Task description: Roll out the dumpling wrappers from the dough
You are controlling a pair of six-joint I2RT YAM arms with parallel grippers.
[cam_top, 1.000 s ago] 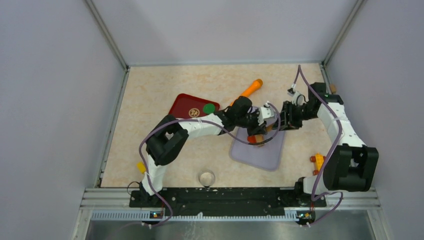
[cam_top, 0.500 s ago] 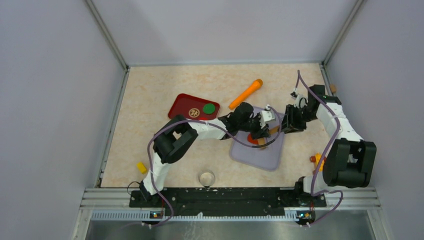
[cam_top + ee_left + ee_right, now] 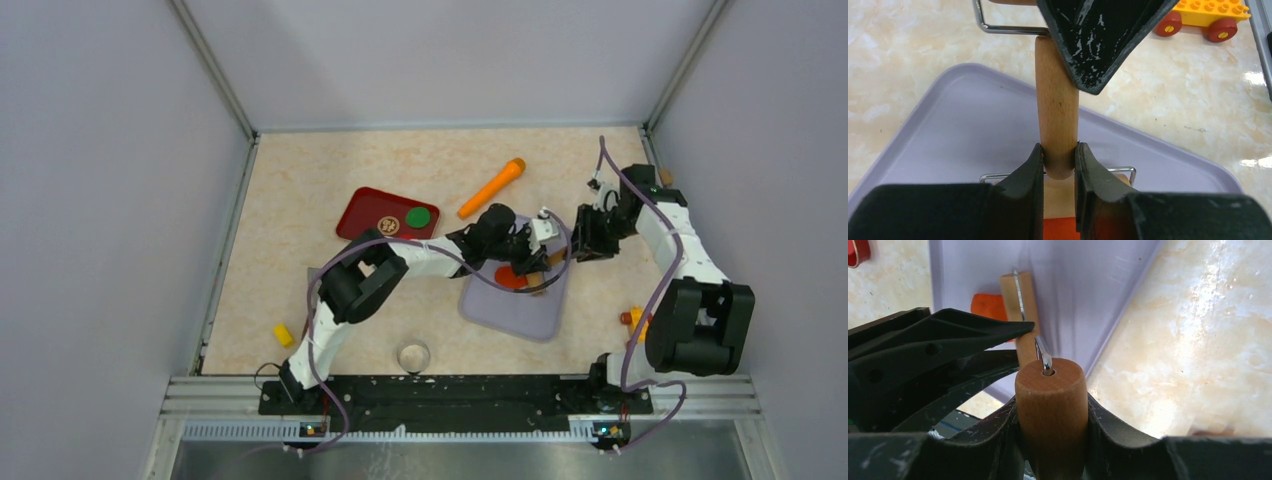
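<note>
The left gripper (image 3: 1058,160) was clamped on the near end of a wooden roller's handle (image 3: 1057,95). Just under its fingertips sat a wire frame (image 3: 1058,171) and a short wooden barrel, and directly below that lay the dumpling wrapper (image 3: 1059,230), an orange-red patch on the lavender tray (image 3: 973,130). At the handle's far end, the right gripper (image 3: 1050,410) was closed tight around the roller's other wooden barrel, a wire pin entering its end face. Beyond the right gripper's fingers the roller's near barrel was down at the tray, with the wrapper beside it. Further past the tray's edge, on the marbled tabletop (image 3: 1158,100), stood a yellow toy brick car (image 3: 1208,15).
</note>
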